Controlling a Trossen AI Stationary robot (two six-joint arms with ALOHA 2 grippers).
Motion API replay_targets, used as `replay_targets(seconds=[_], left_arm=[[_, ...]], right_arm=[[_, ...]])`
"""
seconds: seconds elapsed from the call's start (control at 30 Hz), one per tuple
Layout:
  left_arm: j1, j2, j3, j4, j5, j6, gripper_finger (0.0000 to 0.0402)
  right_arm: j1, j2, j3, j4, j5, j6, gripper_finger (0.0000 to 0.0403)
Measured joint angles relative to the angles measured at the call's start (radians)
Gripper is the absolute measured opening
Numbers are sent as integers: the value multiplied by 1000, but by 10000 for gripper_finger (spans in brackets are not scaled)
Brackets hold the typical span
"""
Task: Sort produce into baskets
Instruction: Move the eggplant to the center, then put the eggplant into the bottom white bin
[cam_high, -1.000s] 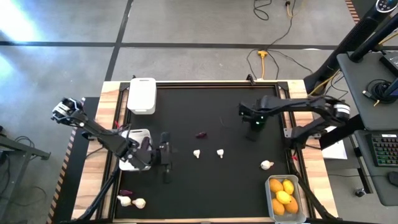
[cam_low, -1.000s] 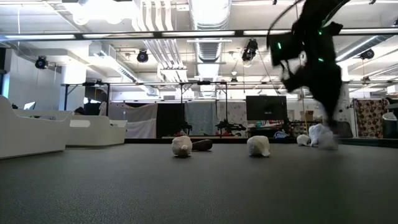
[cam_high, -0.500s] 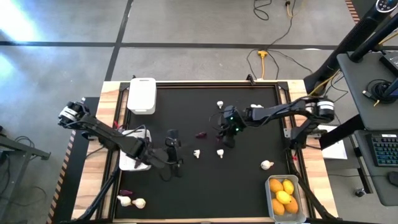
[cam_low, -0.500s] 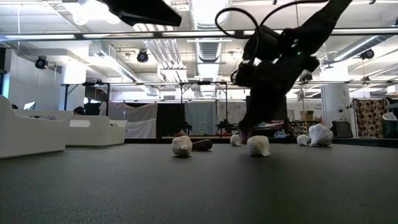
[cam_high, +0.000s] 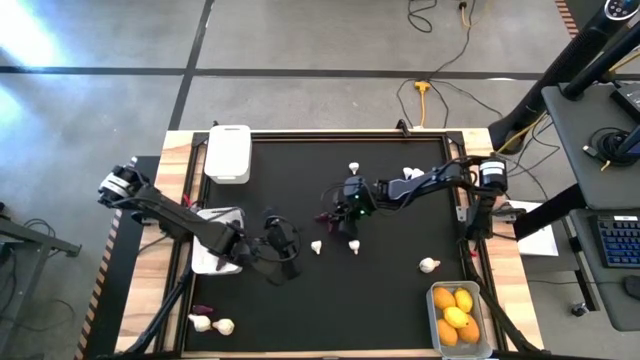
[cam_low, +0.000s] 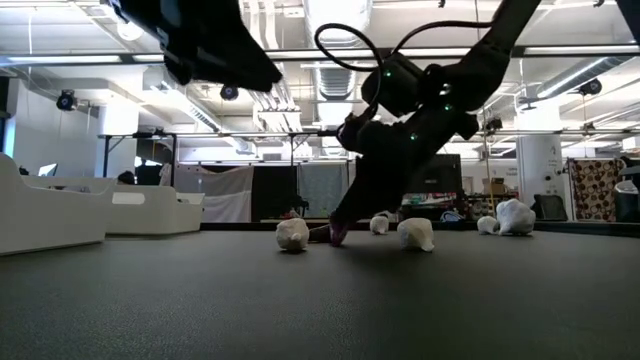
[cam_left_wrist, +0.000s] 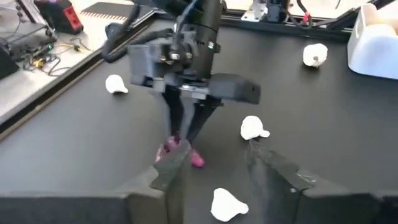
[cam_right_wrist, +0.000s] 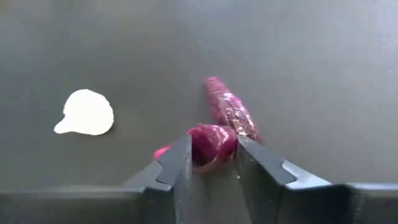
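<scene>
Eggplant (cam_right_wrist: 221, 134): lies mid-table, between the right pincer's (cam_right_wrist: 211, 163) fingers, not yet squeezed.
Right pincer: slightly open astride it.
Left pincer (cam_left_wrist: 214, 171): open, hovering near.
Advice: close on the middle, lift straight, avoid the garlic (cam_right_wrist: 86, 112).

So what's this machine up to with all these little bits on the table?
It is sorting toy produce into tubs. The right gripper is down at a purple eggplant piece mid-table, its fingers on either side of it. The left gripper hovers near a white garlic bulb. Yellow and orange fruits already sit in the grey tub.
</scene>
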Motion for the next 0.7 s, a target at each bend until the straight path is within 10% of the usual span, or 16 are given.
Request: replay_targets(seconds=[0.43, 0.7], left_arm=[[101, 247, 61, 83, 13, -51, 206], [262, 245, 37, 60, 117, 29, 178]], right_arm=[[185, -277, -15, -392, 285, 0, 187], [507, -391, -145, -123, 552, 55, 183]])
